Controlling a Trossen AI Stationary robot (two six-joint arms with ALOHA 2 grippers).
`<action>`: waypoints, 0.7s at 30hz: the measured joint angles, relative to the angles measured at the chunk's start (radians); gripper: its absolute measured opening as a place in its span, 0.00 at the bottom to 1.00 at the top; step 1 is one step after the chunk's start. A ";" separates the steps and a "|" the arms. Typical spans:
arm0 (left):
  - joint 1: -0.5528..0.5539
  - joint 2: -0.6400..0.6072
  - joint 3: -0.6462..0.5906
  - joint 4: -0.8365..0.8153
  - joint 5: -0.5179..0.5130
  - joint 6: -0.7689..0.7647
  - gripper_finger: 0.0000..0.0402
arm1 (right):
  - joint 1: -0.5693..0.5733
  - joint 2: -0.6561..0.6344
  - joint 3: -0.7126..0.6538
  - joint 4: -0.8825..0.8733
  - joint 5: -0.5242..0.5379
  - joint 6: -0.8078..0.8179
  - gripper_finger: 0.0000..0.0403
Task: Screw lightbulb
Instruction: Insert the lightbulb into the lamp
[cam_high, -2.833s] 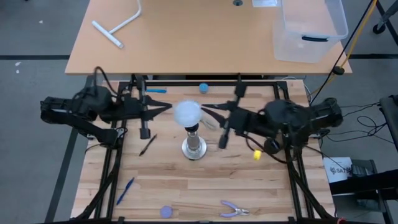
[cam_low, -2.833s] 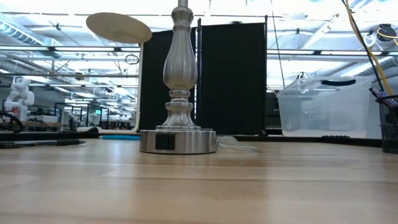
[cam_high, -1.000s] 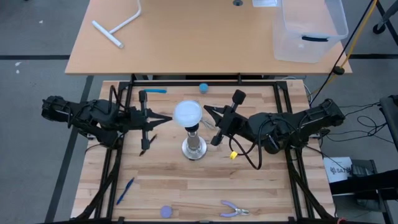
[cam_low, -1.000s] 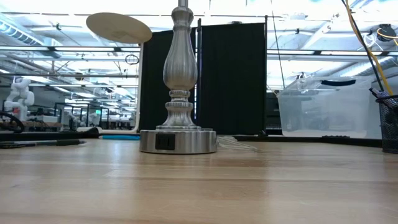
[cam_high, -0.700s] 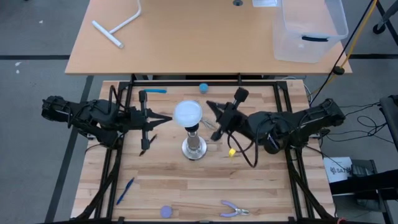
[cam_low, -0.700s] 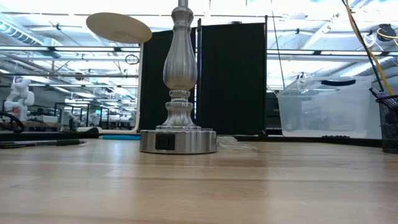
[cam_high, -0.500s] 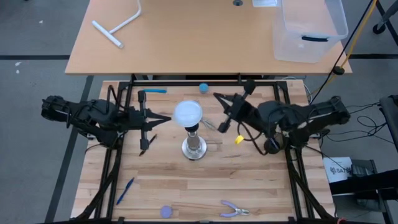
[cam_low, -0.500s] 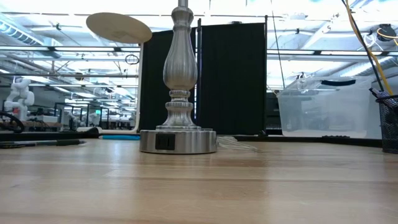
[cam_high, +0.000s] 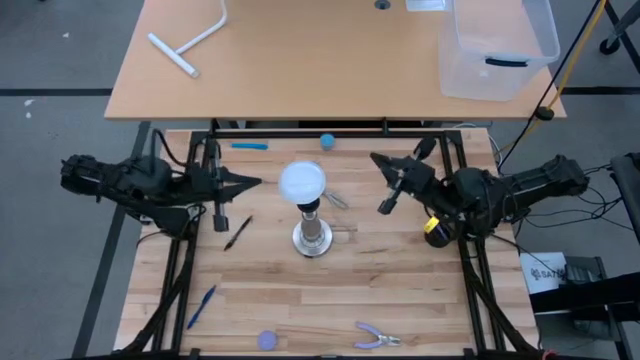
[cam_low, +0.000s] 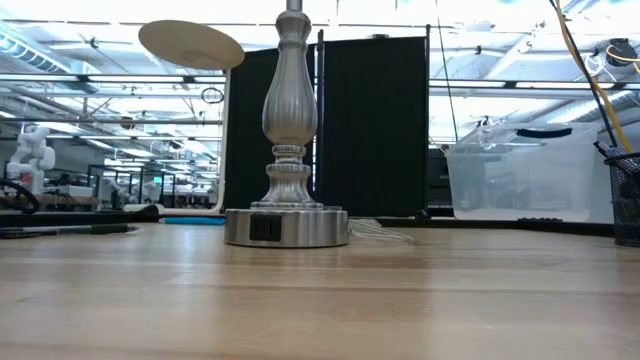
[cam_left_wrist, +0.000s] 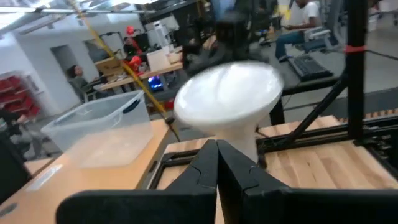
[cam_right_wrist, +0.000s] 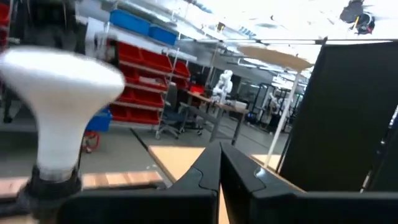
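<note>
- Pincer fingers on the left arm are pressed together, tips meeting in the left wrist view; the left pincer (cam_high: 250, 182) points at the lightbulb from its left and stands apart from it, holding nothing.
- Right pincer (cam_high: 377, 160) is likewise pressed together and holds nothing; it sits to the right of the lightbulb, farther from it than the left one, angled toward the far edge of the table (cam_high: 400, 290).
- The lightbulb (cam_high: 302, 182) stands globe-up on top of the silver lamp stand (cam_high: 312, 238), near the middle of the table; in the right wrist view its narrow neck goes down into the stand's black socket (cam_right_wrist: 53, 186).
- From table height only the stand's ribbed stem and round base (cam_low: 286, 226) show; the bulb is above the frame.
- On the near part of the table lie a blue pen (cam_high: 201, 306), a blue disc (cam_high: 266, 340) and a pair of pliers (cam_high: 377, 336).
- A dark pen (cam_high: 237, 233) lies left of the stand.
- Near the far edge sit a small blue ball (cam_high: 326, 141) and a blue marker (cam_high: 249, 145).
- Beyond, a second table (cam_high: 330, 70) carries a clear plastic bin (cam_high: 497, 45) and a white T-shaped tube (cam_high: 190, 40).
</note>
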 joint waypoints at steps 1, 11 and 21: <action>0.009 -0.007 -0.030 0.026 0.004 -0.005 0.00 | -0.009 0.012 0.017 -0.004 -0.022 0.002 0.00; 0.058 -0.019 -0.110 0.185 0.184 0.022 0.00 | -0.049 0.187 0.179 -0.026 -0.137 0.002 0.00; 0.065 0.034 -0.110 0.245 0.235 0.042 0.00 | -0.062 0.292 0.266 -0.006 -0.154 -0.016 0.00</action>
